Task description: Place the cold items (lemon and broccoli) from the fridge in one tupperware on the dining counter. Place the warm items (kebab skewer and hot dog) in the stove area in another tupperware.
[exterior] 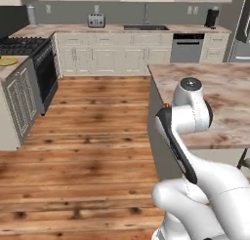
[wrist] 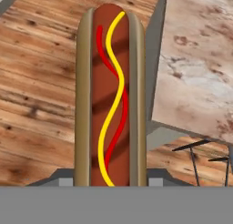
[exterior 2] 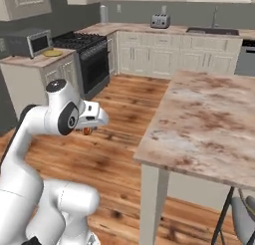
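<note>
A hot dog [wrist: 110, 95], in a tan bun with red and yellow sauce lines, stands lengthwise between my gripper's [wrist: 110, 180] jaws, which are shut on its near end. In the right base view the gripper [exterior 2: 92, 125] hangs over the wooden floor, left of the dining counter [exterior 2: 209, 114], with the hot dog's reddish end [exterior 2: 87, 131] peeking out below it. The beige marble dining counter [exterior: 219, 97] lies to the right of the arm, and its corner [wrist: 200, 59] is to the right of the hot dog. The fridge's steel edge [exterior: 241, 36] is at the far right.
A black stove [exterior: 19, 46] [exterior 2: 79, 40] stands at the left, with a yellow plate [exterior 2: 52, 53] and a microwave [exterior 2: 30, 42] beside it. The back counter holds a toaster [exterior: 96, 21] and a sink [exterior: 145, 27]. A stool [exterior 2: 244, 214] stands under the dining counter.
</note>
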